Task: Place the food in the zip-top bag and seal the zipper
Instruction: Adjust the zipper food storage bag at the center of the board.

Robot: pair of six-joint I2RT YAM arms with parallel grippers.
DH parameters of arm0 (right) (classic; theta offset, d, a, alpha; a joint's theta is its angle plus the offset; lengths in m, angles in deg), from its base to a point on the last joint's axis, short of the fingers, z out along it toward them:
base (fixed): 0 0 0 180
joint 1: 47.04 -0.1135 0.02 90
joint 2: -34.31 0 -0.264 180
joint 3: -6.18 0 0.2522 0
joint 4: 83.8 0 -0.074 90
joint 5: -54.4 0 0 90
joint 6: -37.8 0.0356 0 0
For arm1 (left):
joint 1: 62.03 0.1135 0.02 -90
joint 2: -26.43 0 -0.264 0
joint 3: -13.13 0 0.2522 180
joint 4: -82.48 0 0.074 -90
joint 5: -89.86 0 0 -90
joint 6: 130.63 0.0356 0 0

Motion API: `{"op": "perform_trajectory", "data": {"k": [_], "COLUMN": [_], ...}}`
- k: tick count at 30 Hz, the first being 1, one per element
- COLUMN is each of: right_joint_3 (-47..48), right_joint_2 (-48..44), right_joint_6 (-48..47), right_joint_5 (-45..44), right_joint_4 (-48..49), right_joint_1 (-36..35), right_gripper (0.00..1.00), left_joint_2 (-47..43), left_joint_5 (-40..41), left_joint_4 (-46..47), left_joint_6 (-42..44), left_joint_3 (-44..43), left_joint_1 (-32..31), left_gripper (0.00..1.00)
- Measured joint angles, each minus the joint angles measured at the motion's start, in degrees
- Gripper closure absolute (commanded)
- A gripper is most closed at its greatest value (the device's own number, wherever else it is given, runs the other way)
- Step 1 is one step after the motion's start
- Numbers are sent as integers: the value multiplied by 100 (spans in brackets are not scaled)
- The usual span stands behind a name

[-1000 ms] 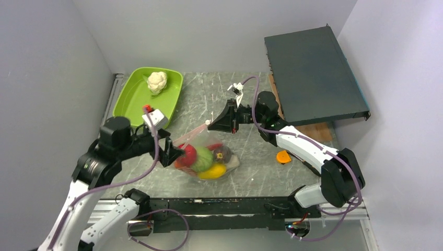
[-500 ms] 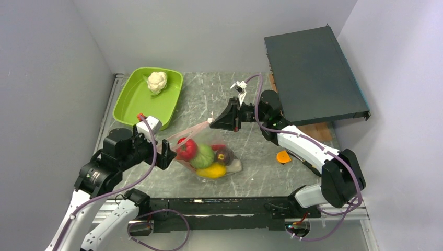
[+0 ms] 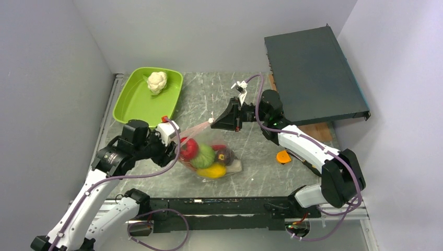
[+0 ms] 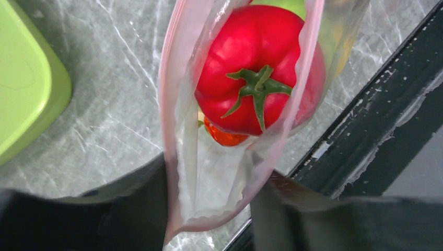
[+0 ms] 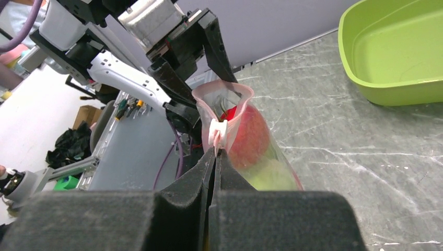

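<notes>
The zip-top bag (image 3: pixel 211 157) lies mid-table holding food: a red tomato (image 3: pixel 188 148), a green piece (image 3: pixel 205 156), a yellow piece (image 3: pixel 213 171) and a dark purple piece (image 3: pixel 224 155). My right gripper (image 5: pixel 215 151) is shut on the far end of the pink zipper (image 5: pixel 202 117), just below a white tab (image 5: pixel 217 133). My left gripper (image 4: pixel 209 209) straddles the near end of the bag's mouth. Its fingers (image 4: pixel 141 209) stand apart, with the pink strip (image 4: pixel 168 130) looping open between them. The red tomato (image 4: pixel 258 78) sits just inside the mouth.
A lime-green tray (image 3: pixel 137 102) at the back left holds a white cauliflower (image 3: pixel 156 82). An orange disc (image 3: pixel 282 156) lies to the right of the bag. A dark flat box (image 3: pixel 313 73) fills the back right. The black front rail (image 4: pixel 365 136) runs close beside the bag.
My left gripper has moved down onto the near end of the bag's mouth, and its jaws have narrowed around it. The right gripper has kept its hold and barely moved.
</notes>
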Motion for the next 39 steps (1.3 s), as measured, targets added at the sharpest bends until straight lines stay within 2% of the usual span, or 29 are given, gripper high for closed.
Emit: {"op": "perform_trajectory", "data": {"k": [4,5,12,16,22,30,36,39], "right_joint_3": [0,0,26,42,-52,-291,-184,-162], "right_joint_2": [2,2,-22,-138,-227,-127,-610,-981], "right_joint_6": [0,-7,-291,-352,-284,-455,-461,-461], "right_joint_5": [-2,-4,-297,-612,-1036,-1755,-1716,-1725], "right_joint_4": [7,4,-293,-448,-284,-603,-787,-706], "right_joint_1": [20,20,22,-15,-116,-46,-188,-195], "right_gripper": [100,100,100,100,100,100,100,100], "left_joint_2": [260,323,671,608,387,1174,273,-87], "left_joint_5": [-76,-72,-17,-647,-1598,-1665,-1486,-1261], "left_joint_4": [-315,-385,-1161,-1069,-291,-568,-426,-267], "left_joint_6": [221,229,404,343,-186,-160,-149,-149], "left_joint_3": [-162,-247,-1569,-2245,-1967,-2026,-2087,-1849], "left_joint_1": [9,9,17,17,17,42,46,44], "left_gripper": [95,100,100,100,100,100,100,100]}}
